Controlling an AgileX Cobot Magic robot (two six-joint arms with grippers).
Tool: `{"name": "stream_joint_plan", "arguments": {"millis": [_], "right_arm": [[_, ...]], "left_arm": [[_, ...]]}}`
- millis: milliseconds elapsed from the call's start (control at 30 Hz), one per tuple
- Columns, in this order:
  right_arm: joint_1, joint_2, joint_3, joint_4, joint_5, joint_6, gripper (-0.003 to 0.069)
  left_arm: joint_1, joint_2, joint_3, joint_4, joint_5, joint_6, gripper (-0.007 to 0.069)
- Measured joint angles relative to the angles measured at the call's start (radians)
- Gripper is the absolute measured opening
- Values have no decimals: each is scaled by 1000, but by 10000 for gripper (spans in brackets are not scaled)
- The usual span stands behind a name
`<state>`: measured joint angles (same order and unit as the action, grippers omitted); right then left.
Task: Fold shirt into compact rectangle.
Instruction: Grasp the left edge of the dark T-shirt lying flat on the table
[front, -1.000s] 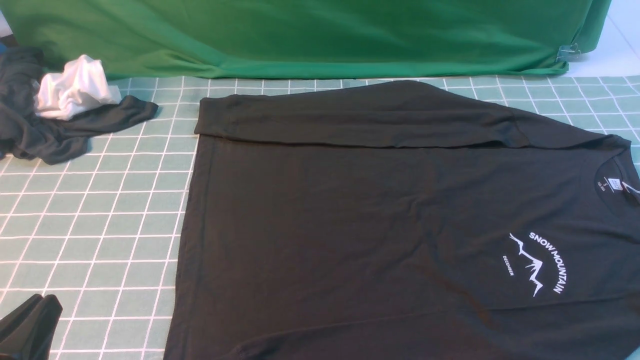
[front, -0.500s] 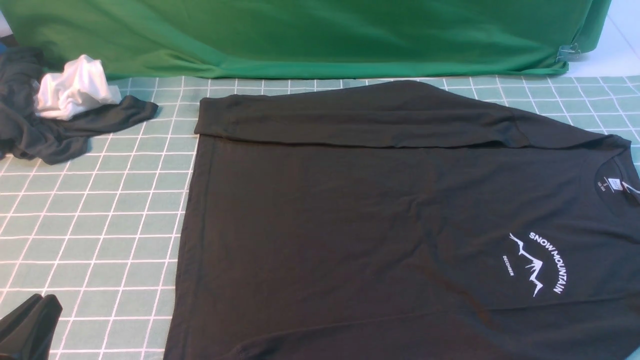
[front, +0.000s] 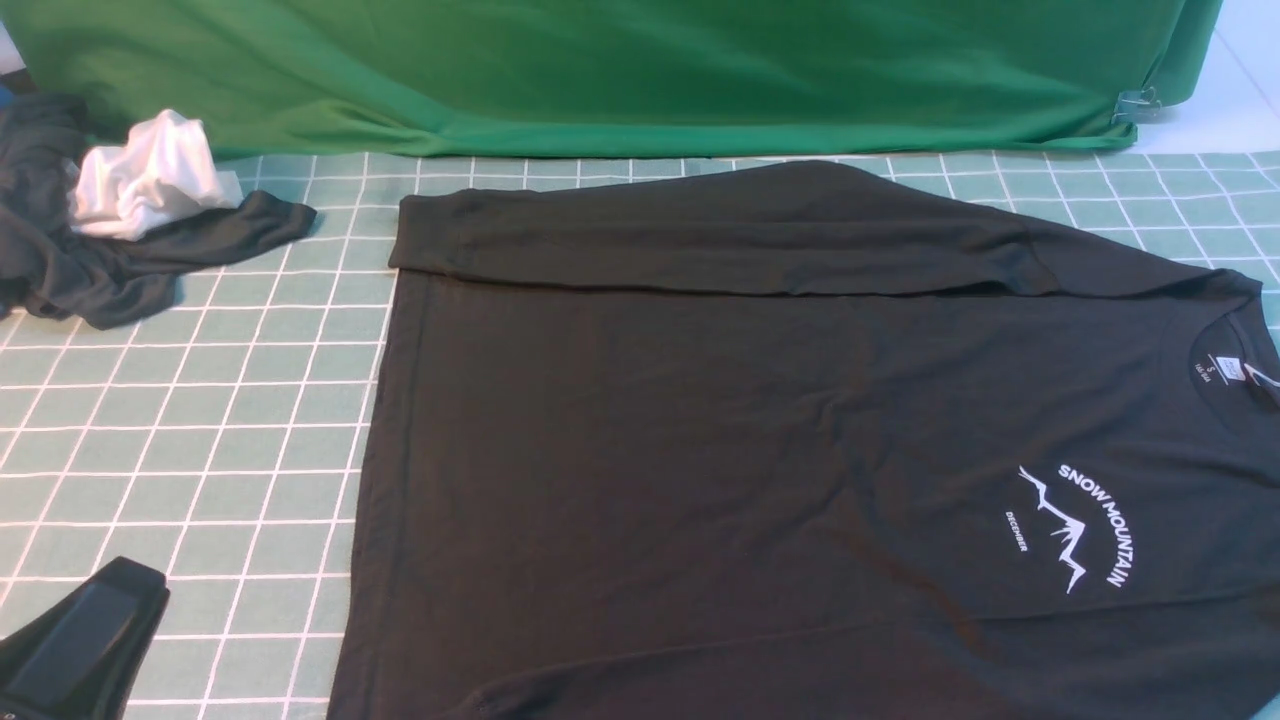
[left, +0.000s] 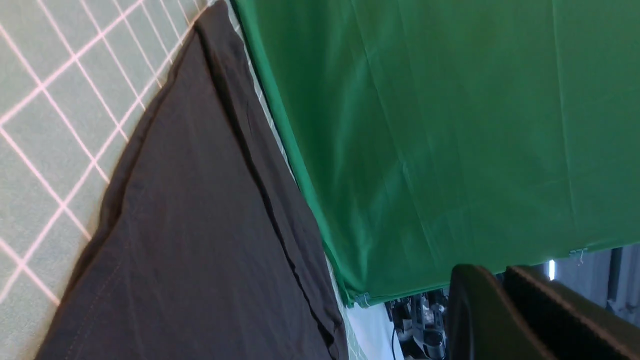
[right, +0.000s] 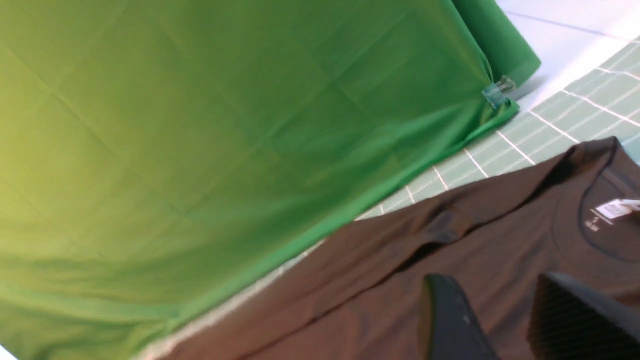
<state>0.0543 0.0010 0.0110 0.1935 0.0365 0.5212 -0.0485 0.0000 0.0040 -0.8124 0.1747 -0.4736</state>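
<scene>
At my near left, the left end effector (front: 130, 592) hangs over the gridded tabletop (front: 200, 450) with its jaws pressed together on nothing, and a crumpled dark garment (front: 90, 280) and a white cloth (front: 145, 185) lie far behind it. The black shirt (front: 750, 450) lies flat from the middle to the right edge, collar rightward. The right end effector (right: 505, 325) hovers above the shirt near the collar, spread and empty.
</scene>
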Motion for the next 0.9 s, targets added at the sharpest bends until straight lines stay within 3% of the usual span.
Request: {"name": "stream_joint_plan", "arguments": {"millis": [133, 233, 300, 367, 400, 467, 533, 733, 900], "right_arm": [[0, 0, 1, 2, -14, 8, 238], [0, 0, 1, -2, -128, -14, 170], [0, -1, -13, -13, -162, -68, 116], [0, 14, -141, -29, -135, -257, 46], [0, 17, -171, -29, -120, -273, 41], [0, 101, -393, -40, 14, -448, 23], [0, 189, -551, -46, 185, -521, 20], [0, 479, -890, -48, 738, -615, 21], [0, 581, -928, -45, 876, -633, 24]], "left_arm": [[0, 0, 0, 14, -26, -16, 35], [0, 0, -12, 0, -54, -18, 35], [0, 0, -36, 7, -46, -17, 35], [0, 16, -170, 68, 4, 20, 35], [0, 21, -195, 74, 10, 24, 35], [0, 115, -354, 155, 133, 73, 35], [0, 228, -473, 218, 288, 125, 35], [0, 690, -673, 256, 700, 376, 35], [-27, 983, -640, 185, 816, 554, 39]]}}
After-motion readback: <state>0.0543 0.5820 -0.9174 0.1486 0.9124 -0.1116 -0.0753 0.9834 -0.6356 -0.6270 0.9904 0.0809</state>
